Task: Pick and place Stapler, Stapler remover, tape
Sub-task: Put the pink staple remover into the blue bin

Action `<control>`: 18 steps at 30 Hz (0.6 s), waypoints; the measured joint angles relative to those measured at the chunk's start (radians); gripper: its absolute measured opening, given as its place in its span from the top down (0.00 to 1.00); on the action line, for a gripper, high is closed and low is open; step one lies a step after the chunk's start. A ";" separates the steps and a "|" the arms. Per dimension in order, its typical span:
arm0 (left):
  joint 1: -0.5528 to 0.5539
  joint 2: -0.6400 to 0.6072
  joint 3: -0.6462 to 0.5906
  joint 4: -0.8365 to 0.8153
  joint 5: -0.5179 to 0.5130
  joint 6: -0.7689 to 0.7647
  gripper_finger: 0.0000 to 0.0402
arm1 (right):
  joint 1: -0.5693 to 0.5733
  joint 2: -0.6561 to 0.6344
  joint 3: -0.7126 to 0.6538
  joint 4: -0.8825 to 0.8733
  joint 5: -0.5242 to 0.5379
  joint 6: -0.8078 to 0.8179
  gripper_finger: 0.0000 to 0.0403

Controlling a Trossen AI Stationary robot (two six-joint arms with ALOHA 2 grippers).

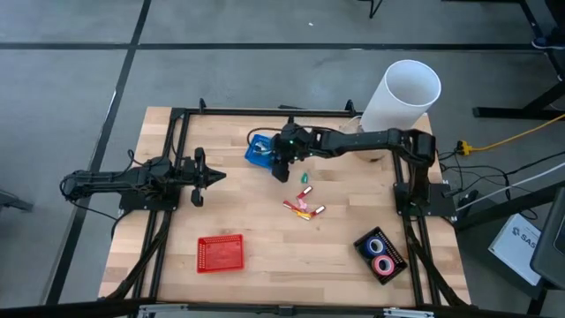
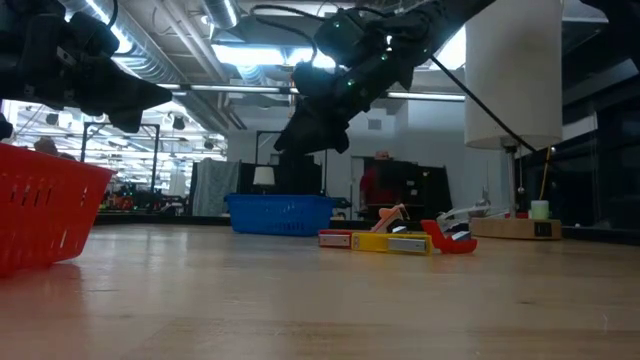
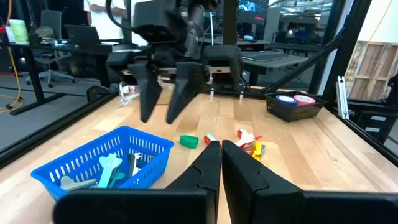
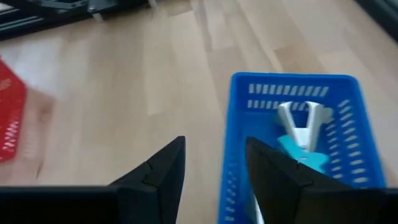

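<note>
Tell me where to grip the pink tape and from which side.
Grip the pink tape by its ring wall, from above. It lies flat in the black tray, hole up, so one finger can enter the hole, the other outside. The tray wall and blue tape likely block a sideways approach.

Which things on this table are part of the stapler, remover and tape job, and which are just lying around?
Part of the job:
- tape rolls in the black tray
- stapler remover in the blue basket
- staplers mid-table
- right gripper, jaws open, by the blue basket

Lying about:
- red basket
- white cylinder
- small green item
- left gripper, waiting at the table's left
</note>
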 joint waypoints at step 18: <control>0.000 0.000 0.000 0.000 0.000 0.000 0.97 | 0.200 0.001 0.000 -0.085 0.064 0.181 0.58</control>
